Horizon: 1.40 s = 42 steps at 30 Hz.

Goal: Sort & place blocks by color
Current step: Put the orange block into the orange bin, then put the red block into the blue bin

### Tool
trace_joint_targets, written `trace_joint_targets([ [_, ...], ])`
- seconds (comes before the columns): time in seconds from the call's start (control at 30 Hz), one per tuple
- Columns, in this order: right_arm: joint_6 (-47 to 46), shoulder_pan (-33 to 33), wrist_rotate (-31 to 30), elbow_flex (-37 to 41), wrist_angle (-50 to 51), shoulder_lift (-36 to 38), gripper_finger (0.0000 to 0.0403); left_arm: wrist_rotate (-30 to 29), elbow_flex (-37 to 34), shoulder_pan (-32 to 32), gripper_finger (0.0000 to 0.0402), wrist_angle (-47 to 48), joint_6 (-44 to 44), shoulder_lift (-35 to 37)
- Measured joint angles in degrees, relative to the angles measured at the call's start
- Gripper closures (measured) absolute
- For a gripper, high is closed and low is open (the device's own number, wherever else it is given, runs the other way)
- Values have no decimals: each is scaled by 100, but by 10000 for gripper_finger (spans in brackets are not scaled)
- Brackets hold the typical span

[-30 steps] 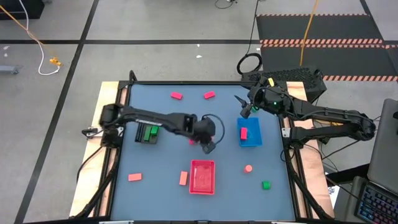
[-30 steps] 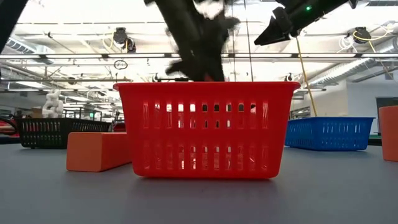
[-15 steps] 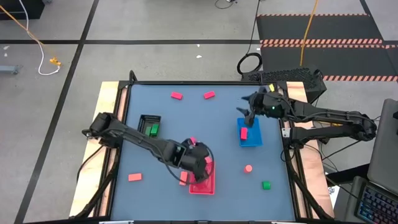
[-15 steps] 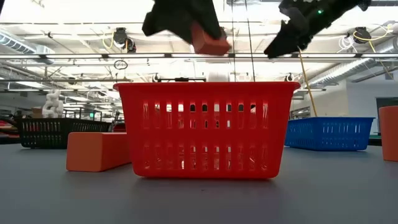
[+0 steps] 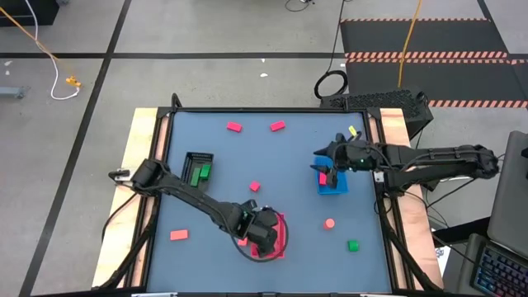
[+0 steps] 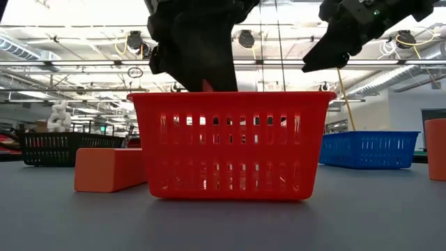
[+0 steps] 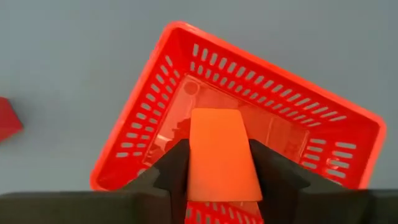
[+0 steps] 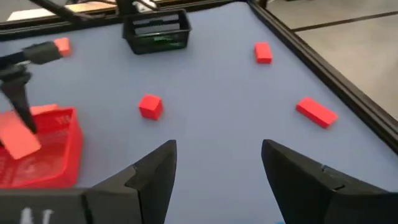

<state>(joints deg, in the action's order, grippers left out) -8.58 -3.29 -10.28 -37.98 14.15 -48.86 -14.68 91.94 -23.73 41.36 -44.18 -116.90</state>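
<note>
L gripper (image 7: 217, 163) is over the red tray (image 5: 279, 239) at the table's near-middle, fingers (image 7: 171, 165) clamped on both sides of a salmon-orange block (image 7: 219, 152). Wrist view: block hangs right above the tray's open inside, not resting on the floor. Low view: L arm's dark bulk sits just above the tray's (image 6: 230, 143) rim, w/ a sliver of red at the rim line

R gripper (image 8: 217, 168) hovers above the blue tray (image 5: 332, 185) on the right side, fingers (image 8: 152, 177) spread wide, nothing between them. One magenta-red block (image 5: 322, 177) lies inside that tray

Rest of the blocks:
- 2 green in the black tray (image 5: 196, 171), left side
- 2 magenta-red near the far edge (image 5: 235, 127), (image 5: 277, 125), apart from each other
- small magenta-red cube (image 5: 254, 186) mid-table, btw black tray and blue tray
- salmon-orange block (image 5: 178, 235) near-left, well clear of red tray
- another salmon-orange one (image 6: 108, 169) just beside the red tray's left wall, on the table; can't tell if touching
- round salmon piece (image 5: 330, 223) right of red tray
- green block (image 5: 353, 245) near the right-front corner
</note>
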Motion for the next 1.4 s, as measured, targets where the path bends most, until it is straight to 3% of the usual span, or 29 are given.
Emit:
trace_joint_targets([
  [0.23, -180, 258, -11, 22, 73, 11, 186, -37, 0, 65, 84, 11, -48, 0],
  [0.4, -274, 378, -11, 22, 98, 11, 187, 32, 0, 141, 36, 139, -332, 58],
  [0.63, -269, 453, -11, 22, 193, 11, 187, 330, 4, 20, 61, 851, -677, 463],
  [0.83, -399, 455, -11, 53, 265, 13, 187, 424, 4, -210, 98, 1729, -2130, 660],
  [0.97, -429, 453, -11, 159, 287, 9, 187, 541, 4, -447, 114, 2041, -2378, 639],
  [1.4, -984, 696, 2, 186, 286, 11, 187, 558, 4, -1007, 125, 2417, -3548, 586],
])
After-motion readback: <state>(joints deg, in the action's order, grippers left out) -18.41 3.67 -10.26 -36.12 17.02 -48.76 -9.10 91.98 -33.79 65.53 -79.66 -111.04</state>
